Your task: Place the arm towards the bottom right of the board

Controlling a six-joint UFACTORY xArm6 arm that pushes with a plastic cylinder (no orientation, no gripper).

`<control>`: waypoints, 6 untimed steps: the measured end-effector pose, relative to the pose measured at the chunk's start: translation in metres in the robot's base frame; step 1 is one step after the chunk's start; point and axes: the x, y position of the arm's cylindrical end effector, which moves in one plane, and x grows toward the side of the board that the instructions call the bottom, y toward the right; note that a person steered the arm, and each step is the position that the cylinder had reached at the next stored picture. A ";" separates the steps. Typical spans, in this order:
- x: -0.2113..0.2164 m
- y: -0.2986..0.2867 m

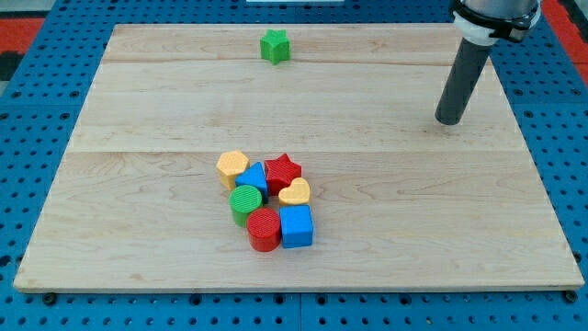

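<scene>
My tip rests on the wooden board at the view's upper right, far to the right of every block. A cluster of blocks lies at the board's lower middle: a yellow hexagon, a blue block, a red star, a yellow heart, a green cylinder, a red cylinder and a blue cube. A green star sits alone near the top edge.
The board lies on a blue pegboard table, with a red area at the view's top left. The arm's white and black collar shows at the top right.
</scene>
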 end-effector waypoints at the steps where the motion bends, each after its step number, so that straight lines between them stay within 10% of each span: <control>1: 0.000 0.000; 6: 0.128 -0.012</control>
